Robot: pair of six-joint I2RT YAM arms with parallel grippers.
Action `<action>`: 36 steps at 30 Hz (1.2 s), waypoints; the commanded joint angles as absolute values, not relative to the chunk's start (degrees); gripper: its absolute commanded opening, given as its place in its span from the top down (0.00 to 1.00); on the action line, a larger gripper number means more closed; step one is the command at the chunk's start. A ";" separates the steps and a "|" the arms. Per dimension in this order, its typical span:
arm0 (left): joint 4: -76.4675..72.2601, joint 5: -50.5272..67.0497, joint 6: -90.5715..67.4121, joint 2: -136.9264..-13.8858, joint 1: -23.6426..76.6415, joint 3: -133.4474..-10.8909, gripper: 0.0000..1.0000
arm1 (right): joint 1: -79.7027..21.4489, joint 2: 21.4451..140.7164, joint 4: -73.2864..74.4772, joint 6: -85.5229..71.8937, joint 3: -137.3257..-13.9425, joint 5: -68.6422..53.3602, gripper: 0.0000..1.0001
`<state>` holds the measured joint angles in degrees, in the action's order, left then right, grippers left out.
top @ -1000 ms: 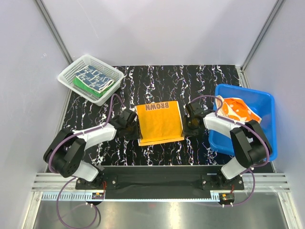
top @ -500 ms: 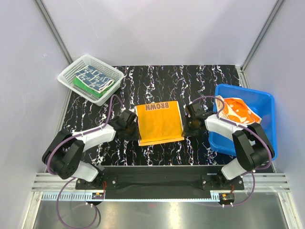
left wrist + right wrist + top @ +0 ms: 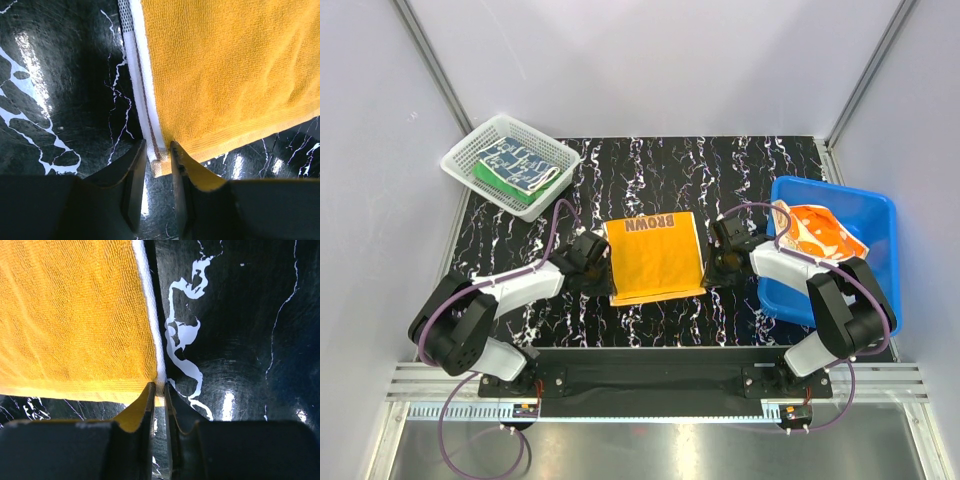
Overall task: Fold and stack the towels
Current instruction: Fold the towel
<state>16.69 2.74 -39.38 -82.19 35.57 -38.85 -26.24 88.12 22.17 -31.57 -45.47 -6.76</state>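
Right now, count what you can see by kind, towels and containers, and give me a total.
towels: 4 (yellow towel, orange towel, navy patterned towel, green towel)
white basket: 1
blue tub: 1
total: 6

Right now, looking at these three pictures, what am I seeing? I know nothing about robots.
Two robot arms stand at the near edge of a black marbled table. One picture looks down from above; the other two come from a camera on each wrist. A yellow terry towel lies flat in the middle. The right gripper pinches the corner on its own side; the left gripper's fingers are still parted around the other. A white mesh plastic basket at far left holds folded towels; a blue plastic tub on the right holds a crumpled orange printed towel.
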 commanded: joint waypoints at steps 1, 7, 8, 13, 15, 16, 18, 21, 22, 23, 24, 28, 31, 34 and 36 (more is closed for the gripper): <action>13.10 2.37 -40.25 -81.65 36.12 -39.02 0.71 | -26.54 86.31 20.74 -32.17 -45.00 -7.38 0.83; 13.18 2.11 -40.25 -81.39 36.65 -39.64 0.76 | -26.54 86.40 20.57 -32.17 -44.65 -7.38 0.83; 13.36 1.94 -40.34 -81.56 36.74 -39.73 0.76 | -26.54 86.40 20.39 -32.17 -44.65 -7.38 0.83; 14.94 1.76 -40.69 -82.26 36.74 -40.25 0.76 | -26.54 86.13 20.39 -32.17 -44.47 -7.47 0.83; 16.77 0.18 -40.52 -81.83 37.09 -41.04 0.73 | -26.54 85.87 20.56 -31.99 -44.39 -7.47 0.83; 17.14 0.18 -40.43 -81.57 37.26 -41.04 0.71 | -26.54 85.87 20.39 -31.99 -44.38 -7.38 0.83; 17.92 -2.63 -40.25 -80.16 37.35 -41.31 0.68 | -26.63 85.78 20.39 -31.99 -44.38 -7.38 0.83; 17.58 -2.64 -39.73 -78.67 37.70 -41.75 0.64 | -26.54 85.61 20.56 -31.99 -44.38 -7.47 0.83; 17.23 -2.38 -39.73 -78.31 37.97 -41.66 0.63 | -26.72 85.69 20.48 -31.99 -44.38 -7.30 0.83; 16.97 -1.42 -39.81 -77.88 38.06 -41.57 0.62 | -26.54 85.61 20.48 -31.99 -44.30 -7.21 0.83; 16.53 -1.06 -39.99 -77.70 38.06 -41.49 0.62 | -26.63 85.69 20.39 -31.99 -44.30 -7.29 0.83; 15.56 -0.35 -40.61 -77.61 38.06 -41.04 0.61 | -26.54 85.96 20.30 -31.91 -44.21 -7.38 0.83; 16.00 -0.44 -40.78 -79.10 38.14 -41.13 0.62 | -26.63 85.61 20.21 -31.99 -44.03 -7.38 0.83; 15.38 -0.35 -41.13 -80.50 38.14 -40.87 0.63 | -26.63 85.52 20.39 -31.90 -43.95 -7.38 0.83; 14.68 1.23 -41.48 -81.21 38.14 -40.61 0.64 | -26.54 85.26 20.30 -31.90 -43.95 -7.29 0.83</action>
